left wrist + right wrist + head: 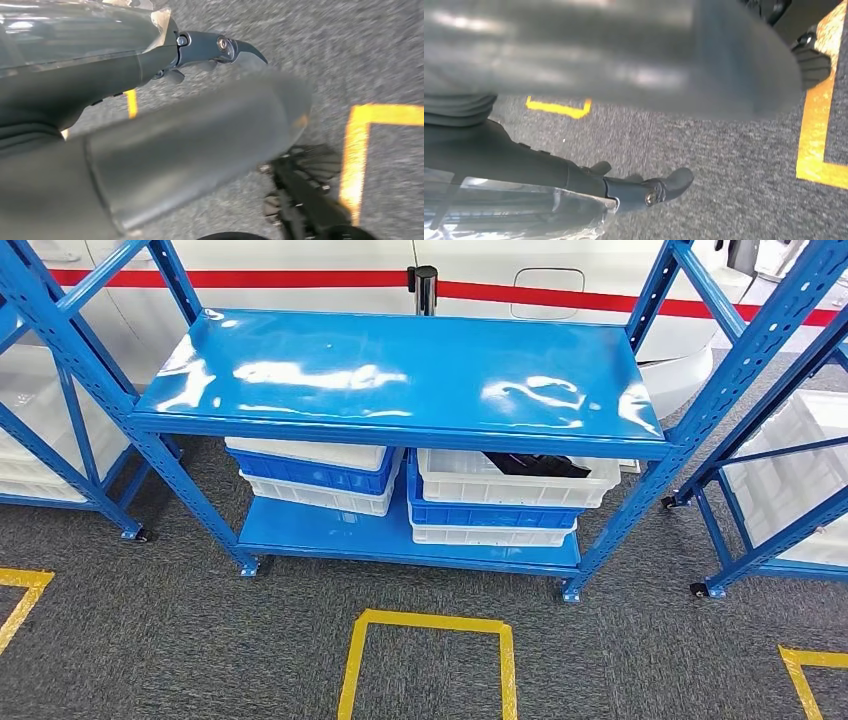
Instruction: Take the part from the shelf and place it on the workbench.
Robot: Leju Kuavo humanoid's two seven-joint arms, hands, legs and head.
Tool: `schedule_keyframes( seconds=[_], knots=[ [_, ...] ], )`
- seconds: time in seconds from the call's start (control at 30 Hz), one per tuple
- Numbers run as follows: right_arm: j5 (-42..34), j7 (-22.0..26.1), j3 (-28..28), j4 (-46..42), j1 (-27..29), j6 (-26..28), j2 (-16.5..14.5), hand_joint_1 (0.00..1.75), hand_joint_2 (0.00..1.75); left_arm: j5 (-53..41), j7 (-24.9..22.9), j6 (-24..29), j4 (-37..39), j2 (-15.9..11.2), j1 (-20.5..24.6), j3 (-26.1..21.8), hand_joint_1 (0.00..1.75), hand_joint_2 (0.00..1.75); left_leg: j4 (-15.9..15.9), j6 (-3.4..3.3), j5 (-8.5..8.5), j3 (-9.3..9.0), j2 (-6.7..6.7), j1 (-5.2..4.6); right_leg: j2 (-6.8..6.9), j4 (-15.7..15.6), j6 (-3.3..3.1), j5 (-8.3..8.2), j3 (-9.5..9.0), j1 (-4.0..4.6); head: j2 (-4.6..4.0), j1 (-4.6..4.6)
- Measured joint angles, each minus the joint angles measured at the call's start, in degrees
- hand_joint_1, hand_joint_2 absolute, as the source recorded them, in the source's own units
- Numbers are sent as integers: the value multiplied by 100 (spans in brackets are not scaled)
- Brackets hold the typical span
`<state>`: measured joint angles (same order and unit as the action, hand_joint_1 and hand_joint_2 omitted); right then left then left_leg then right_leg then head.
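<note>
Part (535,464): dark, in the upper right bin (450,480) under the shelf (400,375), well apart from both hands. Left hand (210,50) and right hand (644,192) hanging over floor, fingers apart, holding nothing; probably free for reaching.

Dark part (535,464) in crate (515,485): half hidden under shelf (400,375).
</note>
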<state>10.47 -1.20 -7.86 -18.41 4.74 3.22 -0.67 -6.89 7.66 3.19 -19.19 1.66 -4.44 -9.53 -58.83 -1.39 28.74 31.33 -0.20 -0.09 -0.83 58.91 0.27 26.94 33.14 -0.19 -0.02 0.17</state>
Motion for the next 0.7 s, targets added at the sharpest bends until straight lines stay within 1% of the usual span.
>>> schedule_keyframes(
  seconds=[0.17, 0.3, 0.5, 0.7],
  knots=[
    [-600, 47, 356, -175, 179, -177, 25, 0, 0, 395, -430, -169, -156, -45, -195, 426, 0, 0, 0, 4, 3, -1, 0, 0, 0, -1, 0, 1, 0, 0, 0, 1],
    [-956, 92, 532, -260, 268, -278, 35, 0, 0, 628, -690, -272, -236, -66, -295, 638, 0, 0, 0, 5, 4, -1, 0, 0, 0, -1, 0, 1, 0, 0, 1, 1],
    [-1029, 106, 646, -318, 304, -320, 44, 0, 0, 673, -745, -295, -277, -78, -331, 771, 0, 0, 0, 5, 4, -3, 0, 0, 0, -1, 0, 1, -2, 0, 0, 1],
    [-1036, 107, 677, -329, 307, -320, 50, 0, 0, 673, -750, -295, -304, -81, -345, 791, 0, 0, 0, 5, 3, -3, 0, 0, 0, -1, 0, 1, -2, 0, 0, 1]
  ],
)
